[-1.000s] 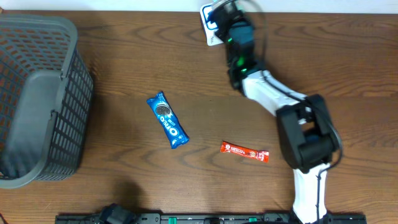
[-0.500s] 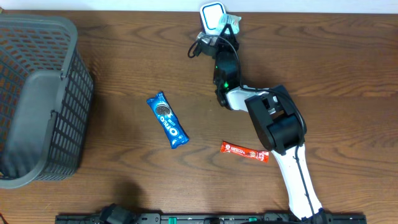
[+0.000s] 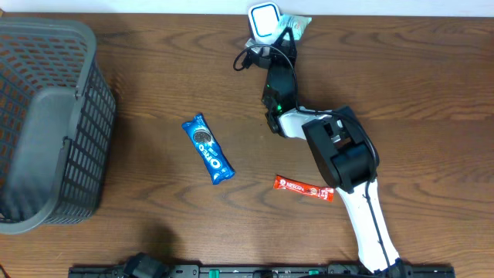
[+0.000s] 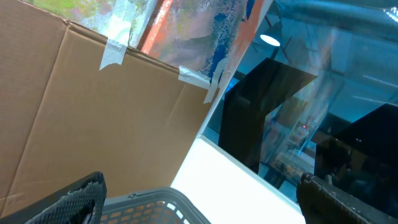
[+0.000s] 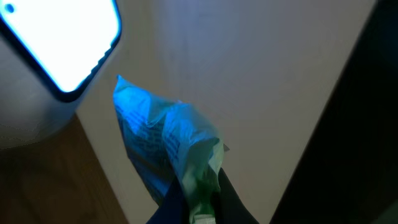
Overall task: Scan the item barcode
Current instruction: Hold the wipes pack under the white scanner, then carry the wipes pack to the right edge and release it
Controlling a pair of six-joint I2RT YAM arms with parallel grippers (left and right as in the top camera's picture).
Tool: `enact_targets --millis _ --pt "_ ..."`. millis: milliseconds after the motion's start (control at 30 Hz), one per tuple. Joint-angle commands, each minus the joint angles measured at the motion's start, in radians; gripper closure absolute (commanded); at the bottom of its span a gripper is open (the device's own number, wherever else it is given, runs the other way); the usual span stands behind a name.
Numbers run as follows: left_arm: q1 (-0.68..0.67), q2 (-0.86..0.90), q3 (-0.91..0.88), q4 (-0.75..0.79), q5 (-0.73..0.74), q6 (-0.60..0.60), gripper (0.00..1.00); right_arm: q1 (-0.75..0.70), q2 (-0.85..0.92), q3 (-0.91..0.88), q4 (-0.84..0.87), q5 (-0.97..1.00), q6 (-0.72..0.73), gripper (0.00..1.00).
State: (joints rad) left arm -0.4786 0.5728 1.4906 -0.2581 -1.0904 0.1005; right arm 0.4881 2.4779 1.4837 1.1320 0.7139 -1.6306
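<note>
Your right gripper [image 5: 194, 208] is pinching the packet [image 5: 165, 146] by one end, jaws closed on it, just beside the glowing scanner [image 5: 59, 37] at the far edge of the table [image 3: 401, 69]. The left gripper [image 4: 202, 198] is standing wide apart, holding nothing. Such a thin grip is risking a slip (the wrapper is looking crumpled), and then the barcode may be facing away from the scanner.
</note>
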Motion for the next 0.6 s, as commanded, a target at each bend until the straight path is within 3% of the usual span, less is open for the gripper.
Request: enact_targets --millis 0,167,400,567 --pt "0.004 -0.010 0.001 0.004 -0.002 -0.009 0.02 -0.019 -0.136 0.007 -0.086 0.121 -0.013 0.99" --pt "0.004 -0.010 0.001 0.004 -0.002 -0.009 0.02 -0.125 -0.320 0.008 -0.393 0.291 0.140 0.99" --pt "0.004 -0.010 0.001 0.004 -0.002 -0.009 0.02 -0.351 -0.472 0.007 -0.525 0.454 0.272 0.99" --pt "0.004 -0.010 0.001 0.004 -0.002 -0.009 0.02 -0.544 -0.486 0.006 -0.858 0.465 0.558 0.99"
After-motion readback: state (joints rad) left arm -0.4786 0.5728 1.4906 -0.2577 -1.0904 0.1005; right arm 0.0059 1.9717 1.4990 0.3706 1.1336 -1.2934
